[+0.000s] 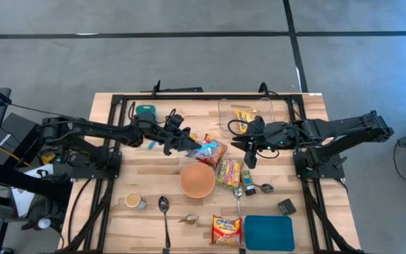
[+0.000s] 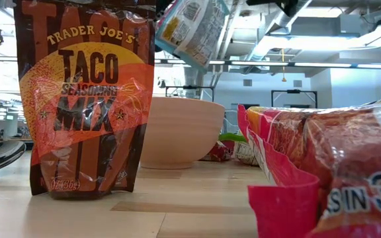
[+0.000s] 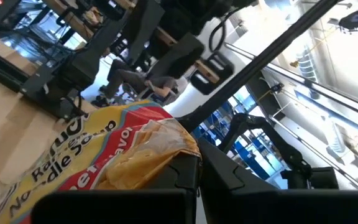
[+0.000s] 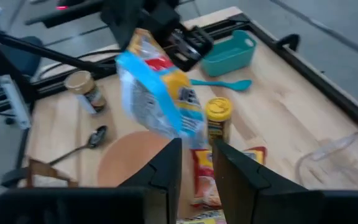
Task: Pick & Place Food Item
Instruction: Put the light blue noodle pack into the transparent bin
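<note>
Your blue-edged crinkly ramen noodle packet hangs mid-frame, just above the tan round bowl's upper rim — left gripper clamped on its left end, long axis running right toward the right gripper, whose 2 fingers stand slightly apart, empty.

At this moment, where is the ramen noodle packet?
In the high view the ramen noodle packet is near the table's middle, held off the wood by the left gripper, just above the far rim of the tan bowl.
</note>
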You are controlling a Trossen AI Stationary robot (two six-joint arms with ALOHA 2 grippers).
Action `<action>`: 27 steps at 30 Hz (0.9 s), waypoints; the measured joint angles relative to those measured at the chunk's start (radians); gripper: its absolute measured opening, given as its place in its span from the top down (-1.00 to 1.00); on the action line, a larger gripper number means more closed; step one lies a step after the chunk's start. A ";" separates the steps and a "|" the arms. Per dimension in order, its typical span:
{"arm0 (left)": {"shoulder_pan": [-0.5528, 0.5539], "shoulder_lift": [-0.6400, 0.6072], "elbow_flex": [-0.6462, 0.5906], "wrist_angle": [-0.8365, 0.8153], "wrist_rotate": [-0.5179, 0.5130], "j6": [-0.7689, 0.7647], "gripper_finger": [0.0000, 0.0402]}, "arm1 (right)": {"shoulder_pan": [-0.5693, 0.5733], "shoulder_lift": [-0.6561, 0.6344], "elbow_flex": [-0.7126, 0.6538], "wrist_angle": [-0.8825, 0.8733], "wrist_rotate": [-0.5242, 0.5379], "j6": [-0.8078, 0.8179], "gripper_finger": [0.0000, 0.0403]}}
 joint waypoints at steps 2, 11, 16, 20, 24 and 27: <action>0.000 0.006 0.009 0.000 0.005 -0.017 1.00 | 0.000 0.015 0.000 0.026 -0.001 0.000 0.52; 0.000 0.008 0.012 -0.011 0.053 -0.038 1.00 | 0.004 0.111 -0.002 0.122 -0.002 -0.076 0.06; 0.000 0.008 0.012 -0.033 0.088 -0.043 1.00 | 0.003 0.128 -0.001 0.125 -0.049 -0.079 -0.15; 0.000 0.008 0.012 -0.046 0.097 -0.043 1.00 | 0.008 0.125 0.000 0.141 -0.070 -0.078 -0.18; 0.000 0.008 0.012 -0.046 0.097 -0.043 1.00 | 0.008 0.125 0.000 0.167 -0.079 -0.078 -0.15; -0.001 0.008 0.012 -0.046 0.097 -0.043 1.00 | 0.008 0.125 0.000 0.164 -0.079 -0.078 -0.12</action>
